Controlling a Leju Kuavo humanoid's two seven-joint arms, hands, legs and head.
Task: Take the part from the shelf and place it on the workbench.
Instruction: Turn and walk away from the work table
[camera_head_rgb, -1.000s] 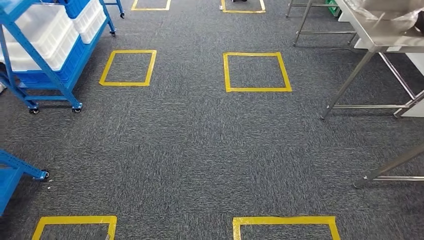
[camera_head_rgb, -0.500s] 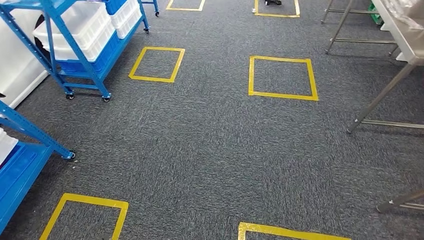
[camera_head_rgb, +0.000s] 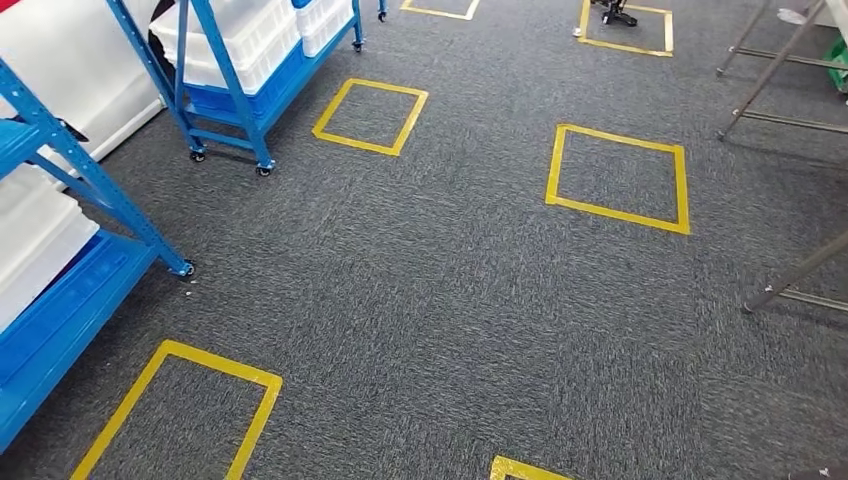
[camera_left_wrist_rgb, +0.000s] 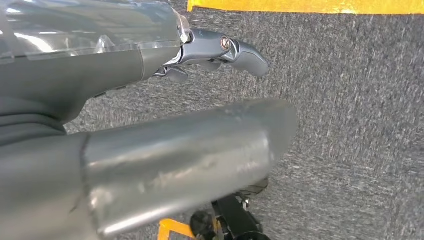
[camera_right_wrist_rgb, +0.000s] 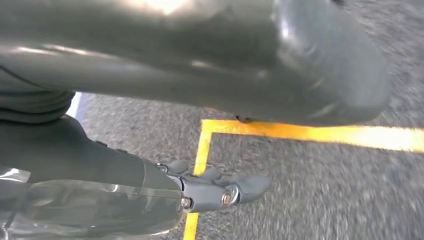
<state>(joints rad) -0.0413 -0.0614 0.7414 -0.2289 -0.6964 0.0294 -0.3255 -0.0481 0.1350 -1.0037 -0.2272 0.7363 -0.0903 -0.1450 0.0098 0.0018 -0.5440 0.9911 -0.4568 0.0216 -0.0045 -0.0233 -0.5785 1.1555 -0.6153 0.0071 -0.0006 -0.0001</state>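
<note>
Two blue shelf racks stand on the left in the head view. The near rack (camera_head_rgb: 95, 185) carries a white bin (camera_head_rgb: 35, 240); the farther rack (camera_head_rgb: 225, 75) holds stacked white bins (camera_head_rgb: 245, 40). What lies inside the bins is hidden. Metal workbench legs (camera_head_rgb: 795, 275) stand at the right edge. My left hand (camera_left_wrist_rgb: 130, 150) hangs above the grey carpet with its fingers (camera_left_wrist_rgb: 225, 50) stretched out and nothing in it. My right hand (camera_right_wrist_rgb: 175, 60) hangs the same way, its fingers (camera_right_wrist_rgb: 225, 192) apart and holding nothing.
Grey carpet (camera_head_rgb: 450, 300) with yellow tape squares (camera_head_rgb: 618, 178) spreads between the racks and the benches. More steel legs (camera_head_rgb: 765, 75) stand at the far right. A white wall panel (camera_head_rgb: 70, 60) runs behind the racks. A dark object (camera_head_rgb: 612, 12) lies on a far square.
The whole picture has shifted: the camera turned left. The blue racks now reach further into the picture, and the steel benches have slid out to the right.
</note>
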